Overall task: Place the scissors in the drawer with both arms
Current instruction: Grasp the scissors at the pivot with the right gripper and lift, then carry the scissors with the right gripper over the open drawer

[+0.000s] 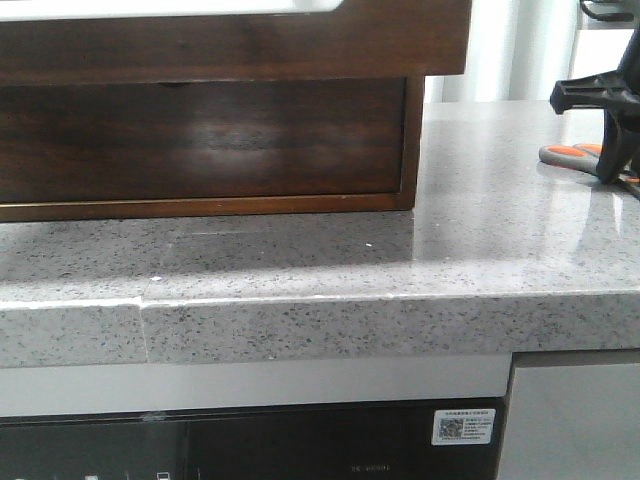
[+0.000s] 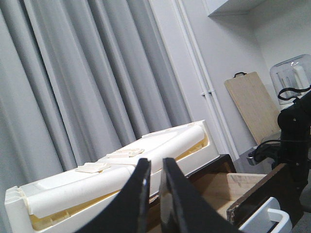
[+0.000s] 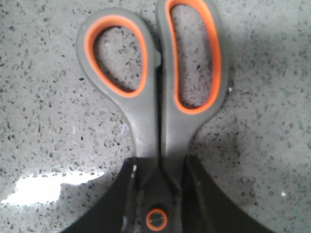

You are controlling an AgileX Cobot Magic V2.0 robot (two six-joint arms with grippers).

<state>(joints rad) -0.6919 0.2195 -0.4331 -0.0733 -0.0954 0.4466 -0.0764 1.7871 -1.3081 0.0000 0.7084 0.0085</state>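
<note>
The scissors (image 3: 148, 131) lie flat on the speckled counter, grey handles with orange loop inserts pointing away from the wrist. My right gripper (image 3: 160, 162) is shut on their neck by the orange pivot, one finger on each side. In the front view it (image 1: 612, 165) stands at the far right over the scissors (image 1: 568, 153). The dark brown drawer (image 1: 300, 45) juts out at the top left, with white showing above it. From the left wrist its wooden inside (image 2: 228, 187) shows. My left gripper (image 2: 154, 162) hangs above it, fingers nearly together, holding nothing.
A dark wood cabinet (image 1: 200, 140) sits on the grey stone counter (image 1: 480, 230). A white foam tray (image 2: 73, 194) lies on top of it. A wooden cutting board (image 2: 252, 107) and a clear jar (image 2: 291, 77) stand at the wall beyond. Grey curtains hang behind.
</note>
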